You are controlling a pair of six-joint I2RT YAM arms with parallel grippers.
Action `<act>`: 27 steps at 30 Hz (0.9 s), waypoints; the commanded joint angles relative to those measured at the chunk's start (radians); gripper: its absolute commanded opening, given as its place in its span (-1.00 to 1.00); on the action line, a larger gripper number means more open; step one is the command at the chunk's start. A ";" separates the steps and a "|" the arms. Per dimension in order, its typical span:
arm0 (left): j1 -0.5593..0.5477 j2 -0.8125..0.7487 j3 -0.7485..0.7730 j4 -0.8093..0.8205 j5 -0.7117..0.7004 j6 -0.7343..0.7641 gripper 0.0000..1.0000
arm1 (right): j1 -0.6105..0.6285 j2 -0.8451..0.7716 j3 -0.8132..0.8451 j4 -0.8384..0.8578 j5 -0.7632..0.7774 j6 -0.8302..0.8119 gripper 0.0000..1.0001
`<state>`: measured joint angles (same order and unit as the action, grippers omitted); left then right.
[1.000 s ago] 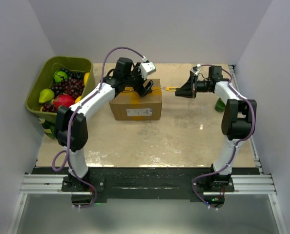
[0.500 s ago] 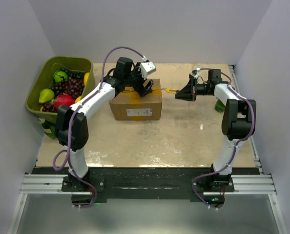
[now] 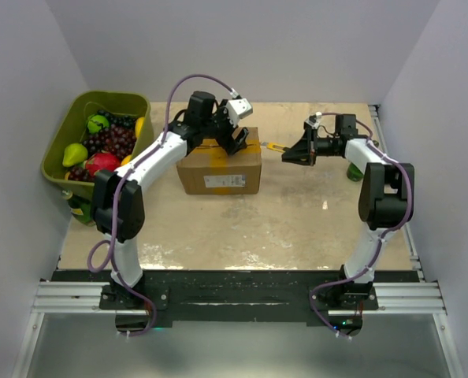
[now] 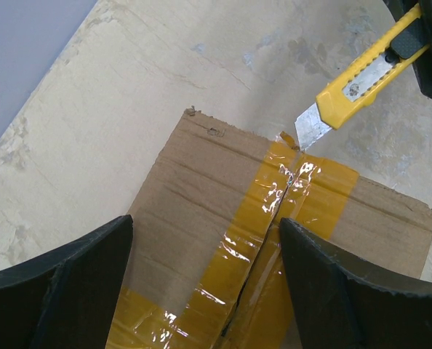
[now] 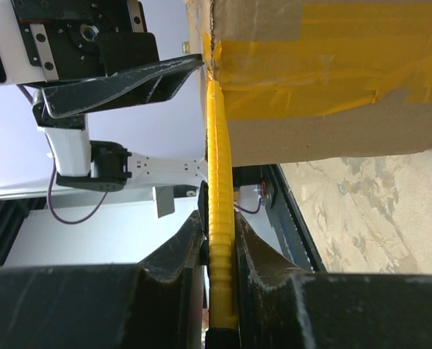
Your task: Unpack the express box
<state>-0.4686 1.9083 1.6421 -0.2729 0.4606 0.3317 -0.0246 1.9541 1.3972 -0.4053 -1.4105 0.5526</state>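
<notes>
Knife tip at the taped seam
The corrugated brown box (image 3: 219, 167) sits mid-table, with glossy yellow tape (image 4: 303, 182) crossing its flaps. The right gripper (image 3: 297, 150) pinches a ribbed yellow plastic knife (image 4: 361, 76), its steel tip at the box's edge seam. The left gripper (image 3: 232, 143) hangs spread above the lid.

Brown cardboard express box (image 3: 220, 169), flaps closed, sits upright on the table (image 3: 281, 220) toward its far edge, left of centre. Yellow tape (image 4: 307, 182) crosses the top seam; a white label (image 3: 222, 182) faces the near edge.
</notes>
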 commanded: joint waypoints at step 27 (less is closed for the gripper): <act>0.001 0.087 0.007 -0.051 -0.077 0.047 0.72 | 0.051 -0.176 -0.194 0.057 -0.176 0.187 -1.00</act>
<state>-0.4683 1.9179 1.6520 -0.2707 0.4572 0.3328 0.0032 1.8500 1.2274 -0.2516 -1.4330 0.7841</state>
